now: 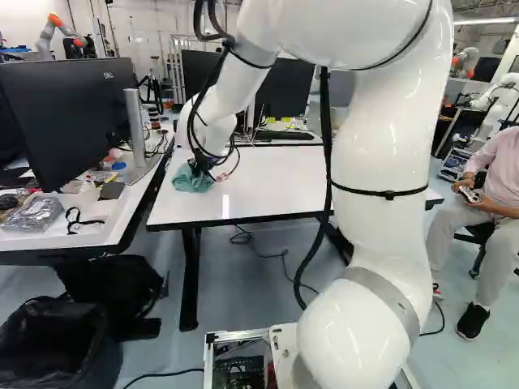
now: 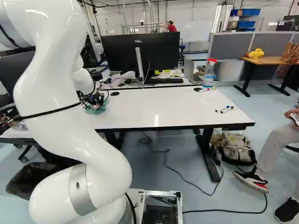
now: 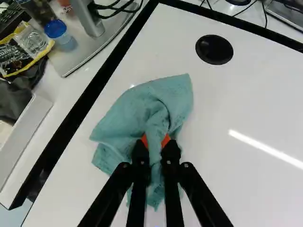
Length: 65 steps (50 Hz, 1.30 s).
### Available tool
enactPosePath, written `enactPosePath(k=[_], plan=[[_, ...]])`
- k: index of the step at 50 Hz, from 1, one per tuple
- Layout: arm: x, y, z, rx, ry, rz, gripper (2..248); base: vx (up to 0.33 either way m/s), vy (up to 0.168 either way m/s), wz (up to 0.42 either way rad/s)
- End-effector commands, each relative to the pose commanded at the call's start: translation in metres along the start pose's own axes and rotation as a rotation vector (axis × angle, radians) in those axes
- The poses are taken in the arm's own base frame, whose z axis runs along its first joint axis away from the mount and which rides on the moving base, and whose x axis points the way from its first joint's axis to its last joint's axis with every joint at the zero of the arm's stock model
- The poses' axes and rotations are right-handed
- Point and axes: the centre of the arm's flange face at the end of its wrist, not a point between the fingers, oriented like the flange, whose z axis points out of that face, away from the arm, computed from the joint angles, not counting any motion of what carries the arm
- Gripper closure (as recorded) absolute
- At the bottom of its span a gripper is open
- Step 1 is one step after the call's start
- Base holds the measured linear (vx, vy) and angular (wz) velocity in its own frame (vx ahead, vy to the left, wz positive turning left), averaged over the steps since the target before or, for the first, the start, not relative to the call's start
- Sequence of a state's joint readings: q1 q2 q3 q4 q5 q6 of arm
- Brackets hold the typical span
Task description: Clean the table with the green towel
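A green towel was clamped by the hand. It was crumpled on the counter, near its left end.

Green towel: cloth, matt, softly rumpled, with a slightly rough nap.
White table: smooth, glossy top carrying a bright reflection, centre of the left base view; black edge.
Fingers: black, mostly matt; orange pads.
Arm: smooth, high-gloss white shell, right of centre in the left base view; satin grey ring.
Monitor stand: smooth, silvery, metal-like, upper left.
Spray bottle: clear plastic, upper right of the right base view.
Far table: wood-like top, upper right.
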State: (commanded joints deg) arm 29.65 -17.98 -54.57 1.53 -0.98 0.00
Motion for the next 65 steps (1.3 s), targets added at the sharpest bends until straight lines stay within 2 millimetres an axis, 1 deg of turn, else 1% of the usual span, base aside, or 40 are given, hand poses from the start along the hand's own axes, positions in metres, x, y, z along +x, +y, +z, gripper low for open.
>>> enactPosePath(k=[7, 13, 20, 31, 44, 65], plan=[[-0.01, -0.002, -0.008, 0.003, -0.007, -0.004, 212, 0.0, 0.0, 0.0], [-0.019, 0.0, -0.015, 0.0, -0.012, 0.0, 212, 0.0, 0.0, 0.0], [-0.026, 0.008, -0.02, -0.009, -0.016, 0.012, 212, 0.0, 0.0, 0.0], [-0.032, 0.026, -0.025, -0.029, -0.018, 0.04, 212, 0.0, 0.0, 0.0], [-0.027, 0.048, -0.022, -0.054, -0.015, 0.076, 212, 0.0, 0.0, 0.0], [-0.005, 0.078, -0.005, -0.083, 0.0, 0.116, 212, 0.0, 0.0, 0.0]])
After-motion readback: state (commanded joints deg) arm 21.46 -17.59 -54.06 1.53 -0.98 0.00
